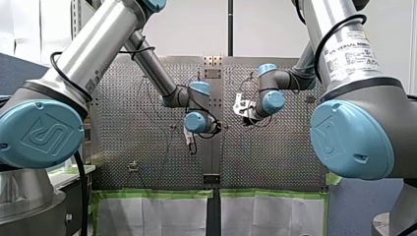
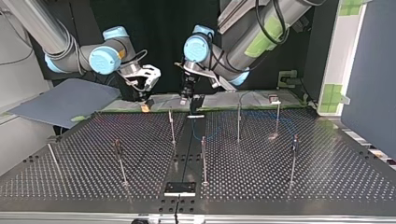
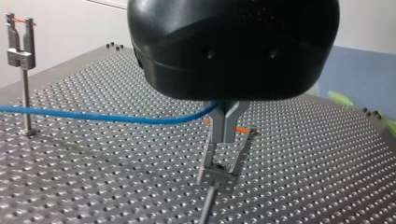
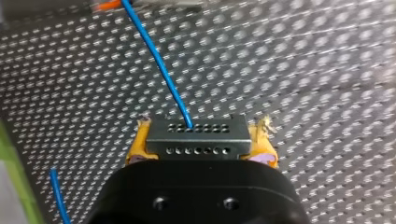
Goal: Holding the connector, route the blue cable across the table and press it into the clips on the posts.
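Clamping the connector [image 4: 196, 137] crosswise between yellow pads [image 4: 138, 145], the right gripper [image 4: 201, 142] has the blue cable [image 4: 159, 65] running straight ahead over the table [image 4: 303, 70]. The left gripper [image 3: 225, 135] pinches that cable in narrow-set fingers [image 3: 217, 128] above a clip [image 3: 223, 163].

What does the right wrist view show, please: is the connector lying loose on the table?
No, the connector sits clamped between the yellow pads of my right tool.

Our left arm [image 1: 88, 64] and right arm [image 1: 344, 54] reach in toward each other, nearly meeting mid-table. Our left gripper [image 3: 223, 136] pinches the blue cable [image 3: 93, 115]; our right gripper [image 4: 198, 142] clamps the connector [image 4: 198, 132].
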`<state>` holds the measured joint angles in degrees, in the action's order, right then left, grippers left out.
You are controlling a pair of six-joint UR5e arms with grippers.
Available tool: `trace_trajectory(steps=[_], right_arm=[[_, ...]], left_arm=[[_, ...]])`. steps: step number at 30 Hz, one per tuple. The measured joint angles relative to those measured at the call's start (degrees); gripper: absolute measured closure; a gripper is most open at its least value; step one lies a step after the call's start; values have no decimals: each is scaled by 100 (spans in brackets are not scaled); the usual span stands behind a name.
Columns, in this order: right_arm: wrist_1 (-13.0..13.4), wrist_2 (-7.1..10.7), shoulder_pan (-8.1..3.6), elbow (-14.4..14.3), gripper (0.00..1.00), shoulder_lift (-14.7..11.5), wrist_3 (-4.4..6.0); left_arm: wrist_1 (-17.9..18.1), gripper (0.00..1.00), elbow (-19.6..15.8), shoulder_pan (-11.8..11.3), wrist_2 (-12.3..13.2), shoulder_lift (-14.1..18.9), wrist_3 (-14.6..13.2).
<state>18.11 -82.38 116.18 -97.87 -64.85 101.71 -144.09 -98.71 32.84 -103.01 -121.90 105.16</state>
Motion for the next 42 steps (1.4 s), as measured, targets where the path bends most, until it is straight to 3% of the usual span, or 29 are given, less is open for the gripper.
trace_trajectory(steps=[10, 20, 30, 42], right_arm=[[136, -1, -146, -52, 100, 105, 30], [241, 24, -308, -41, 100, 141, 43], [255, 70, -447, 66, 100, 278, 31], [263, 87, -624, 171, 100, 366, 43]], left_arm=[[17, 100, 275, -40, 173, -152, 45], [-68, 100, 559, -83, 127, -547, 43], [-184, 100, 868, -258, 122, -622, 40], [-290, 100, 1003, -601, 495, -627, 42]])
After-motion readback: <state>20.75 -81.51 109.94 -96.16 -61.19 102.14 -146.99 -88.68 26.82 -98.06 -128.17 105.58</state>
